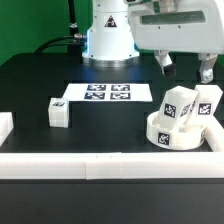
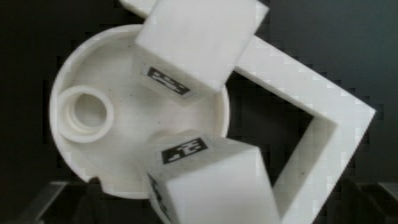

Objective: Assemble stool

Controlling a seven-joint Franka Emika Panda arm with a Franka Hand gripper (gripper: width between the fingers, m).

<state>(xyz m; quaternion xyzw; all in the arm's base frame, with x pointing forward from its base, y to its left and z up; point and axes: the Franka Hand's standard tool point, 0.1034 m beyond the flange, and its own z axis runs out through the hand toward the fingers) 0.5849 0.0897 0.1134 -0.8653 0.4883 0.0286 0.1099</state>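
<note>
The exterior view's top edge cuts off my arm above the gripper (image 1: 185, 68). A white piece (image 1: 5, 125) at that view's left edge is cut short; I cannot tell what it is. In the wrist view one leg (image 2: 199, 40) and another leg (image 2: 222, 185) run out of frame, covering part of the seat (image 2: 98, 110). Its tags (image 2: 169, 80) are too blurred to read.

The white round seat (image 1: 176, 134) is sitting at the exterior view's right with two tagged leg blocks (image 1: 179, 105) standing in it, while a third leg block (image 1: 58, 112) is lying well apart.
</note>
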